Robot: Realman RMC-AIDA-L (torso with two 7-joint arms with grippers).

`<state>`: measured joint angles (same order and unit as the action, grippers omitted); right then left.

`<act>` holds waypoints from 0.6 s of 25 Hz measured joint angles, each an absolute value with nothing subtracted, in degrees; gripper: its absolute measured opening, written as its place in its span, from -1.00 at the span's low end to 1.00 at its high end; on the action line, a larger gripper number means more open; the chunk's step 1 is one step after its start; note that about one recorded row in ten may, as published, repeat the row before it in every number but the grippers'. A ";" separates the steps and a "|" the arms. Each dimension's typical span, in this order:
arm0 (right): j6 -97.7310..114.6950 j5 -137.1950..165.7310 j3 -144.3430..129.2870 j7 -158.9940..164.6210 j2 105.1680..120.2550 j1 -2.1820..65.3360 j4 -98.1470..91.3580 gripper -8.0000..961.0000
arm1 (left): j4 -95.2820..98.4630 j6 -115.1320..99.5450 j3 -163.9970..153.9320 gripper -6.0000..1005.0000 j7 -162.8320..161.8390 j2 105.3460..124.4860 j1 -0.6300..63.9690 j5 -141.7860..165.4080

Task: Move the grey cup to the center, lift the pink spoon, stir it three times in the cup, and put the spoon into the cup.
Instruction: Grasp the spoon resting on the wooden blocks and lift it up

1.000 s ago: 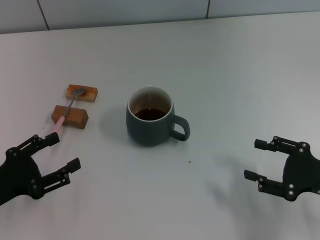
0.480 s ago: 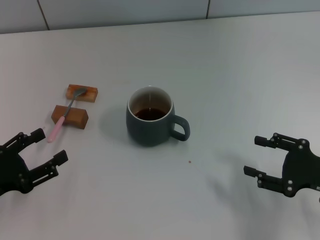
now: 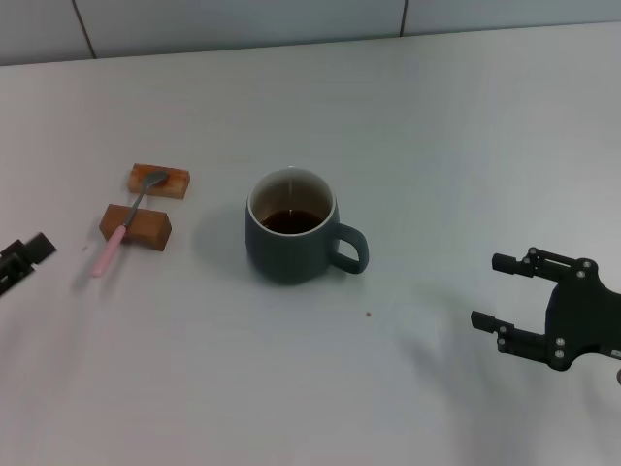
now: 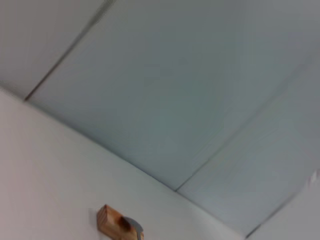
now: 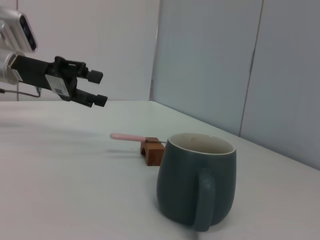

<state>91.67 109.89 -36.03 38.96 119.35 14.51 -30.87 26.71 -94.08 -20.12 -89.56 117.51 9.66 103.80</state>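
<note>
The grey cup stands upright in the middle of the white table, dark liquid inside, handle toward my right arm; it also shows in the right wrist view. The pink spoon lies across two brown blocks to the cup's left, bowl on the far block; its handle shows in the right wrist view. My left gripper is open and empty, raised above the table near the spoon's handle end; only a fingertip shows in the head view. My right gripper is open and empty, well right of the cup.
The far brown block and the near brown block carry the spoon. The far block shows in the left wrist view below a grey wall. A small dark speck lies on the table in front of the cup.
My left gripper has drawn back to the left and almost left the head view. My right gripper has shifted slightly forward. Cup and spoon have not moved.
</note>
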 joint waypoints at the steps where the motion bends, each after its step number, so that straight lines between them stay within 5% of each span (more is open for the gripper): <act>1: 91.64 109.88 -36.03 39.13 119.35 14.64 -30.93 0.45 | 26.68 -94.08 -19.83 0.69 -92.22 117.47 9.64 103.80; 15: 90.53 110.28 -36.51 40.92 119.26 16.53 -31.95 0.45 | 17.74 -92.50 -12.92 0.69 -120.09 117.90 8.69 103.76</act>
